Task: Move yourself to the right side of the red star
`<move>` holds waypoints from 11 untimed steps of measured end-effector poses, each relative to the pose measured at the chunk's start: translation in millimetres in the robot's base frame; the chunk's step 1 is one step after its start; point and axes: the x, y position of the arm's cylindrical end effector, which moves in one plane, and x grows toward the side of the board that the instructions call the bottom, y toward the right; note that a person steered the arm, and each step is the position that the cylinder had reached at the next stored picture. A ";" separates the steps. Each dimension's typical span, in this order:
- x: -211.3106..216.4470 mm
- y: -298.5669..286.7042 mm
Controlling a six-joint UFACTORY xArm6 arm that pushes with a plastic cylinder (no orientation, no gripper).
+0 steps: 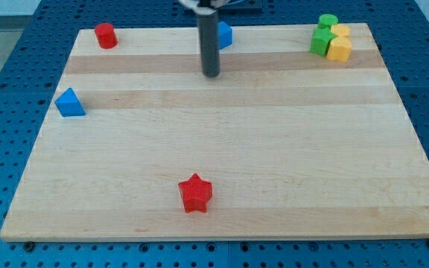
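The red star (195, 193) lies near the view's bottom, a little left of centre, on the wooden board (274, 149). My tip (211, 74) is near the view's top centre, far above the star and slightly to its right. A blue block (224, 35) sits just above and right of the rod, partly hidden by it.
A red cylinder (106, 35) is at the top left. A blue triangle (70, 103) is at the left edge. At the top right, a green cylinder (328, 22), a green block (321, 41) and two yellow blocks (339, 48) cluster together.
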 end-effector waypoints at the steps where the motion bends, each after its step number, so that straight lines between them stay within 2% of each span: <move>1: -53.9 19.7; 2: -85.0 31.4; 4: -111.1 47.6; 6: -103.1 -8.3; 8: -51.5 -60.5; 11: -81.9 -122.7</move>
